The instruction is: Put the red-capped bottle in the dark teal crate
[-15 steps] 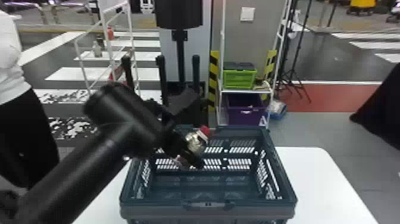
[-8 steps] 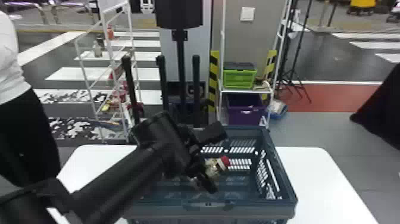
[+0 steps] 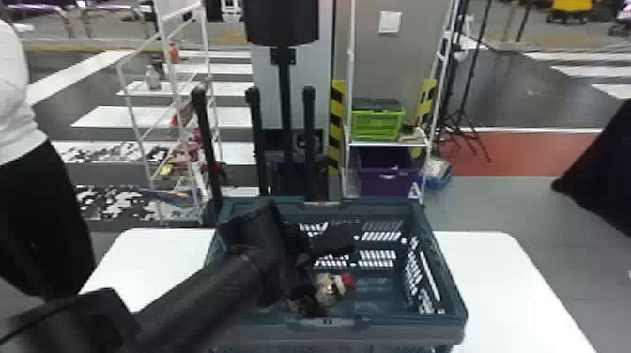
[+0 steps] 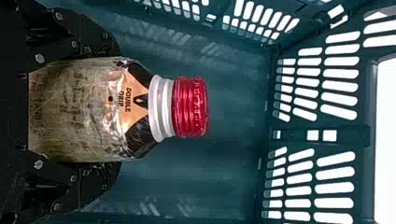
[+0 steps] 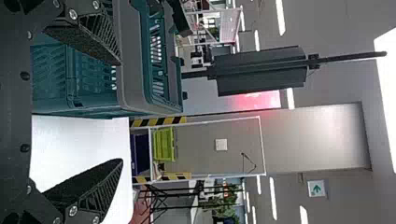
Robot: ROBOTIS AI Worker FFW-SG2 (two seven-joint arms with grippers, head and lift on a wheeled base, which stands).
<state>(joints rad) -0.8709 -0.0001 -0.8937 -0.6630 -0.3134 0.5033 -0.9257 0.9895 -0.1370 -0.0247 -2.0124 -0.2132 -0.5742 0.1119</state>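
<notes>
Inside the opening of the dark teal crate (image 3: pixel 389 324) in the head view is my left gripper (image 3: pixel 312 291), below rim height, shut on the red-capped bottle (image 3: pixel 327 287). The red cap points to the right there. In the left wrist view, my left gripper (image 4: pixel 100 109) clasps the body of the bottle (image 4: pixel 77 112) from both sides, cap end away from the palm, with the crate's floor and slotted walls (image 4: pixel 266 133) around it. My right gripper (image 5: pixel 121 112) stands open outside the crate (image 5: pixel 135 60) in the right wrist view, nothing between its fingers.
The crate rests on a white table (image 3: pixel 497 281). Behind it stand black upright posts (image 3: pixel 307 141), a white rack (image 3: pixel 169 94) at the left and a shelf with a green crate (image 3: pixel 378 123) and a purple bin (image 3: pixel 387 173).
Carrying the bottle, my left gripper has moved right and down, from over the crate's left rear part into its inside, nearer the front wall.
</notes>
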